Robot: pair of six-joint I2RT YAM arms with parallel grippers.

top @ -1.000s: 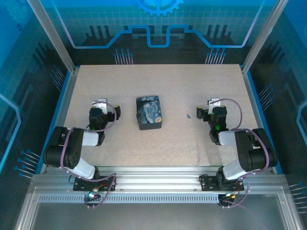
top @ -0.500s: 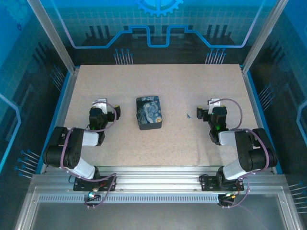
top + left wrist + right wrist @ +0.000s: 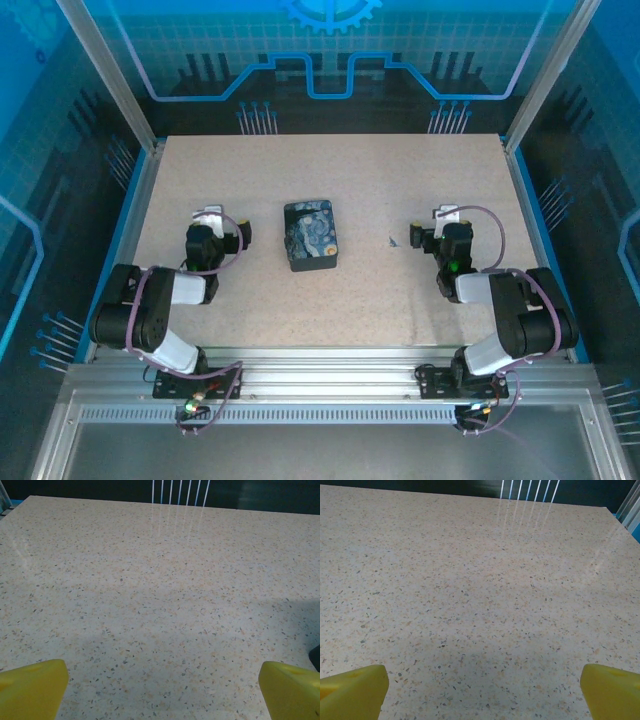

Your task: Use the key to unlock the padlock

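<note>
A tiny dark metal thing (image 3: 392, 241) lies on the table just left of my right gripper (image 3: 443, 236); it is too small to tell whether it is the key, the padlock or both together. My right gripper (image 3: 482, 692) is open, its yellow fingertips (image 3: 352, 690) wide apart over bare table. My left gripper (image 3: 207, 232) rests at the left side of the table, left of the tin. It (image 3: 162, 690) is open too, with nothing between its yellow fingertips (image 3: 32, 687).
A dark-blue swirl-painted tin (image 3: 312, 234) with black sides stands at mid-table between the arms. The speckled beige table (image 3: 330, 170) is walled by metal posts and blue panels at the back and sides.
</note>
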